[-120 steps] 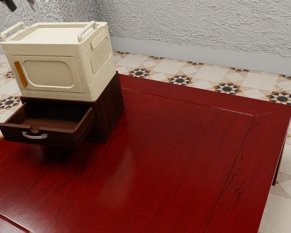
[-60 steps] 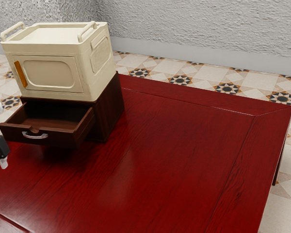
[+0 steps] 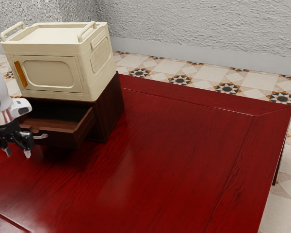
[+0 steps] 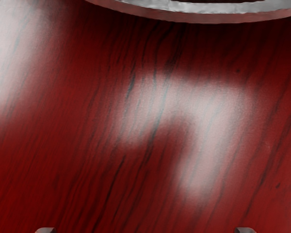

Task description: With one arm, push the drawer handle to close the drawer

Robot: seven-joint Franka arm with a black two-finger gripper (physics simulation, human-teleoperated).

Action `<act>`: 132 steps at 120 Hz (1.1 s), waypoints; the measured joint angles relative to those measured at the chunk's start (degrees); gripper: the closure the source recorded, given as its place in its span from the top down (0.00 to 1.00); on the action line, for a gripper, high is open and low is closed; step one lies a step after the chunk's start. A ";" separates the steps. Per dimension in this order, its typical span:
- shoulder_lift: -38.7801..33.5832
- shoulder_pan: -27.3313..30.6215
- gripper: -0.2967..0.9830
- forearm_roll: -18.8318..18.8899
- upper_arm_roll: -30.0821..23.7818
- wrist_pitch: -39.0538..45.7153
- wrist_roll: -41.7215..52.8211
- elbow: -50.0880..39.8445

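One dark wooden drawer (image 3: 61,139) open, closing push apparently left; black two-finger gripper (image 3: 18,153), spread, empty, near silver handle (image 3: 40,137).

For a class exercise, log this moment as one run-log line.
wooden drawer: pulled out | gripper: open, near silver handle | contact: unclear | closing: not done

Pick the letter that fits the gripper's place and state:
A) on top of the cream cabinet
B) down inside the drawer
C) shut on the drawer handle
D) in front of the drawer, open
D: the gripper is at the front of the pulled-out drawer, its fingers spread with nothing between them.
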 joint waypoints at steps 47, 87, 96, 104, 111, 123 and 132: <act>5.05 -0.61 0.20 -0.94 0.02 5.35 -2.09 4.19; 9.95 -0.72 0.16 -1.70 0.02 6.09 -3.29 7.71; 10.23 -0.86 0.16 -2.00 0.02 6.14 -3.48 8.07; 10.58 -1.27 0.16 -2.42 0.02 6.18 -3.57 8.24; 11.00 -1.66 0.16 -2.92 0.02 6.20 -3.61 8.34; 11.60 -1.82 0.16 -3.33 -0.02 6.25 -3.75 8.97; 12.20 -1.85 0.16 -3.56 -0.04 6.28 -3.87 9.64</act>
